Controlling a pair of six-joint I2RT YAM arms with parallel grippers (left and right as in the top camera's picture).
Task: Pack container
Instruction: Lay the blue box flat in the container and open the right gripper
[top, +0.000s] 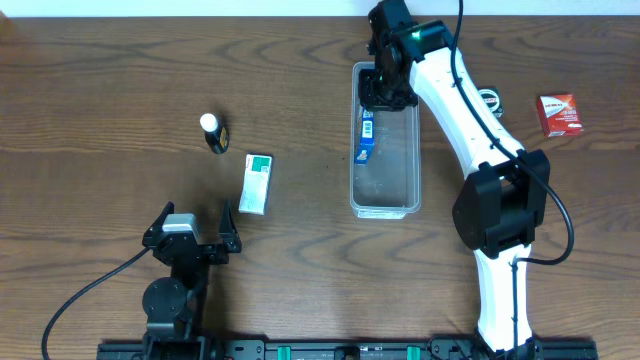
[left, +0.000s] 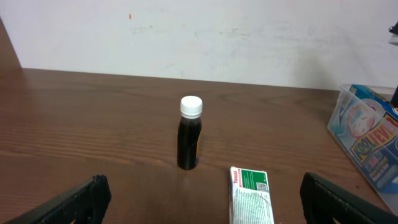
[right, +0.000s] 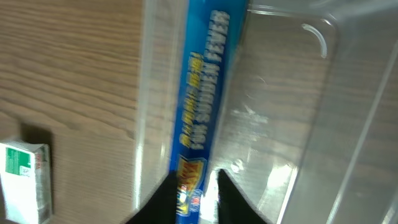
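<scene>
While the right gripper hangs over the far end of the container, we see its fingers closing on a blue box, not yet holding it. That box stands on edge inside the container, along its left wall. The container, a long clear bin, lies right of the middle of the wooden table, running from near to far. At the near left, the left gripper has its fingers spread wide, with nothing between them. Beyond it a dark bottle with a white cap stands upright, and a green and white box lies just right of it and nearer. A red box lies at the far right, well apart from the container
</scene>
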